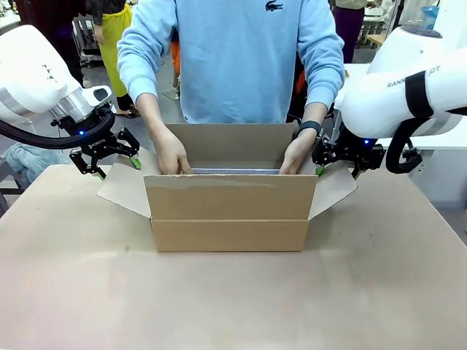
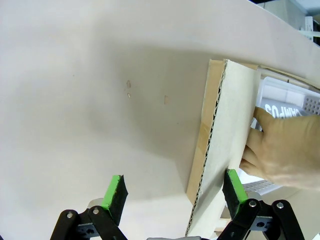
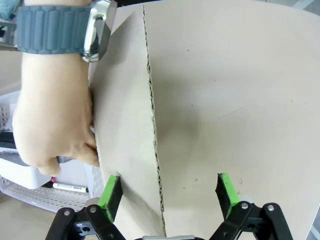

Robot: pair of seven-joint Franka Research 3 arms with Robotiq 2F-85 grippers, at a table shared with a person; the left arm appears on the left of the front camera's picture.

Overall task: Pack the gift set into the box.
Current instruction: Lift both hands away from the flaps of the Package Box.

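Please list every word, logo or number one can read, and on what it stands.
"RAN" and "OT": right arm, partly covered.
"CAMPUS", probably, upside down: gift set, partly behind hand.
Crocodile logo, no words: sweatshirt.
Print on marker: too small to read.

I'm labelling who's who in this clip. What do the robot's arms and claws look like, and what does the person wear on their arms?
Left arm and right arm: white rounded shells, black cables. Left claw and right claw: black two-finger linkages with green pads. The person wears light blue sleeves and a blue-grey ribbed watch with a silver case.
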